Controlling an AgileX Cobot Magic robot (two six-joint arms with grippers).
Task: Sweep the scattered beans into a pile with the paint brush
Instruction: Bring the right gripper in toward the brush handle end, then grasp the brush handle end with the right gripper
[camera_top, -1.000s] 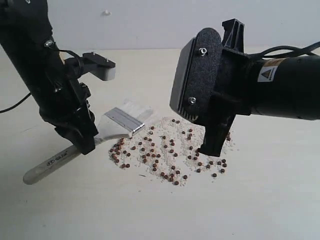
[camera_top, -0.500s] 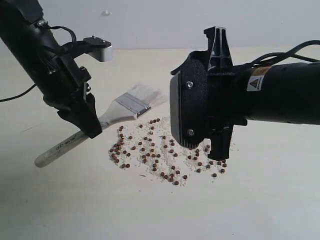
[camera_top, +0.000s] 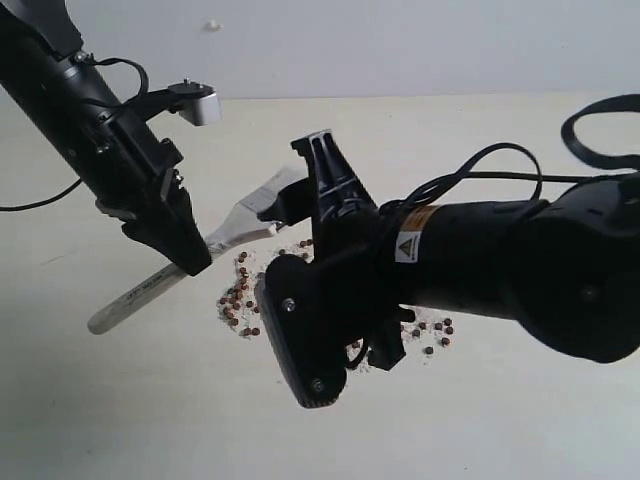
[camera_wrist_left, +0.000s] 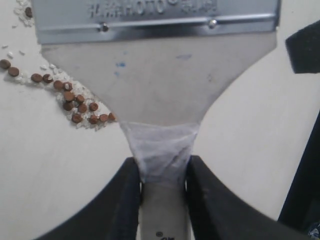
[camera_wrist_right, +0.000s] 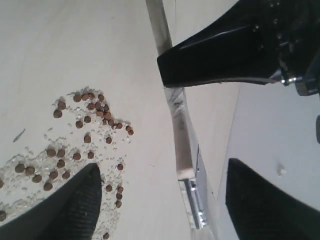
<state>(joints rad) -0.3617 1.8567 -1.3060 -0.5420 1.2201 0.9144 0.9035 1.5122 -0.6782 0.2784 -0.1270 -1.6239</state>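
2 arms, 1 paint brush, 1 messy patch of beans. That's the whole cast on the pale table.

Exterior view: the left gripper is clamped on the brush handle. The handle end slants down toward the table and the ferrule end points up over the far side of the beans. My guess is the brush is held up in the air so the right gripper can take hold of its head. The right gripper hangs low right over the patch with nothing in it and blocks most of the pile. Only a strip of beans shows on each side, so there's no honest total, just dozens.

Left wrist view: 2 black fingers pinch the brush at its narrow neck, just behind where the wood flares. That seems a sensible spot, since it gives control over the wide head. About 16 beans sit in whitish grains beside the flare. The bristles are out of shot, but they're up off the table.

Right wrist view: the right gripper has its jaws spread wide and holds nothing. The brush runs edge-on between them, gripped by the left gripper. Around 30 beans lie loosely to 1 side, so they're gathered-ish but not yet a tight pile.
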